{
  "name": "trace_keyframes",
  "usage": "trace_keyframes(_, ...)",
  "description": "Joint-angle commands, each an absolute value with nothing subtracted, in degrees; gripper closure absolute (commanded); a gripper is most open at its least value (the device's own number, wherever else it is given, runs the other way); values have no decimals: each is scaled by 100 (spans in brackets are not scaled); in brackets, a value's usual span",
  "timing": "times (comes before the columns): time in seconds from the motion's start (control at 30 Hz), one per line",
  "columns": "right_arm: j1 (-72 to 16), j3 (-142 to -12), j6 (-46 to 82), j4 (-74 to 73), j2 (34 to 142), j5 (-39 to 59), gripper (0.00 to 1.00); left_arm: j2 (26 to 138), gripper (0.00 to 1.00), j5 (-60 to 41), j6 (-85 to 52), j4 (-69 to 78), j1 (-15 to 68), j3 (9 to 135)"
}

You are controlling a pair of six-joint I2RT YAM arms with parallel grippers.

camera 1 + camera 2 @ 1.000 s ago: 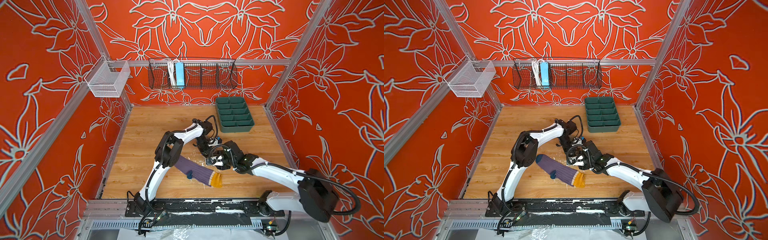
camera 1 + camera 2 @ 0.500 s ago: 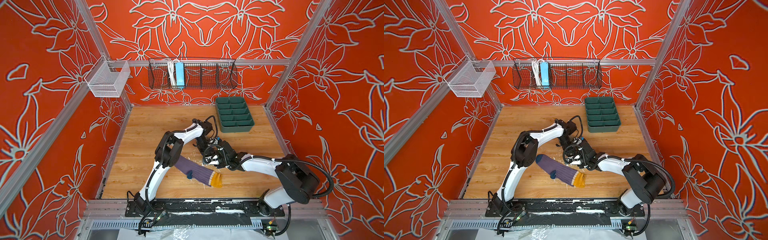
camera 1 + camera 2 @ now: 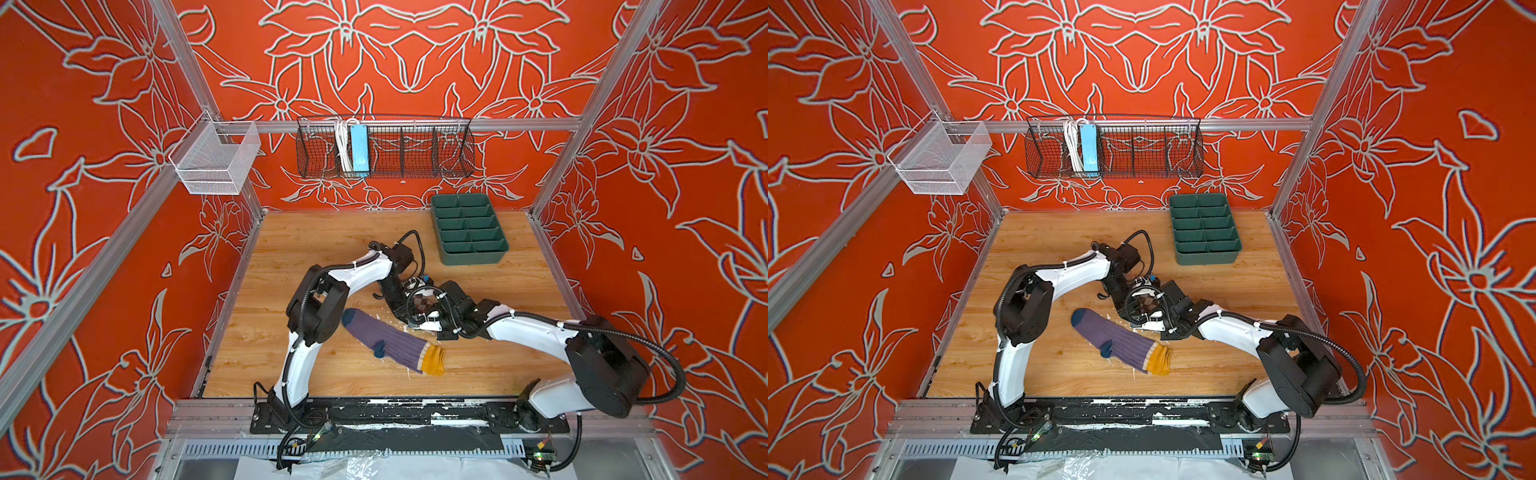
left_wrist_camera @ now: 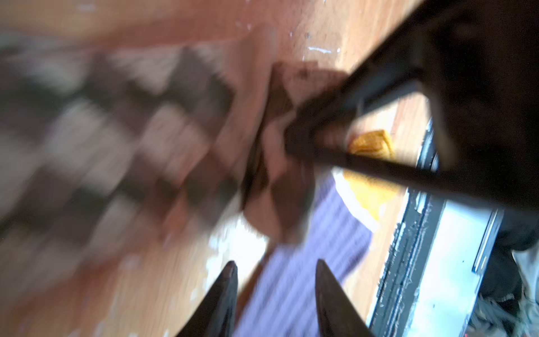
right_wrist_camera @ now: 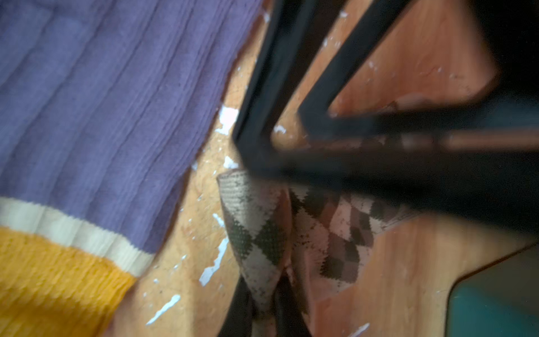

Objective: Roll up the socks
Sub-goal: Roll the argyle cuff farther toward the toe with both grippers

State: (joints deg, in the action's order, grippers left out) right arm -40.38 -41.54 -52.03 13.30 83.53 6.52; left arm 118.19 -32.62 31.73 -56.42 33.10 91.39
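Argyle sock point(image 3: 426, 300) is bunched up mid-table, sat right btwn the two grippers, so only part of it can be seen in both top views. One edge is pinched by the right gripper point(image 5: 264, 291), which is clenched on the fabric (clear in the right wrist view). The left gripper point(image 4: 275, 262) is released, fingers apart w/ nothing btwn them, hung just beside the same sock. The purple sock point(image 3: 388, 343) is laid flat nearer the front edge, close by but not touching, not rolled.

So prob. the argyle roll is the step in hand; how far along can't be told. Next move imo: a fresh left grip is needed on the loose part w/o the right pinch being lost, then the fabric gets turned over itself.
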Motion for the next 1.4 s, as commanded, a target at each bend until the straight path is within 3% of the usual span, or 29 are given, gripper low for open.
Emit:
trace_keyframes(0.0,-4061,-4268,-4861,2100,8363,970,100,10896,56,-2996,2933,-4947,3067,8610)
trace_keyframes(0.27,-4002,-5143,-4621,3076,9094,1389,100,8128,56,-1036,2331,-2933,2980,6411)
trace_keyframes(0.53,-3741,-6223,-4496,4023,10036,2243,100,6169,49,-962,2849,-2610,3133,5526)
trace_keyframes(0.67,-3576,-6769,-4480,4472,10555,2647,100,5705,45,-840,3505,-2417,3707,5133)
trace_keyframes(0.8,-3413,-7010,-4441,4554,10890,2705,100,6040,40,-234,4113,-2197,4747,4810)
trace_keyframes(0.97,-3329,-6946,-4463,4424,10943,2699,100,7398,40,697,4422,-1529,5658,4751)
trace_keyframes(1.2,-3312,-6891,-4448,4455,10930,2773,100,8989,40,1606,4226,-74,5793,4825)
trace_keyframes(1.37,-3283,-6882,-4496,4453,10852,2785,100,9746,43,2022,4141,150,5777,5000)
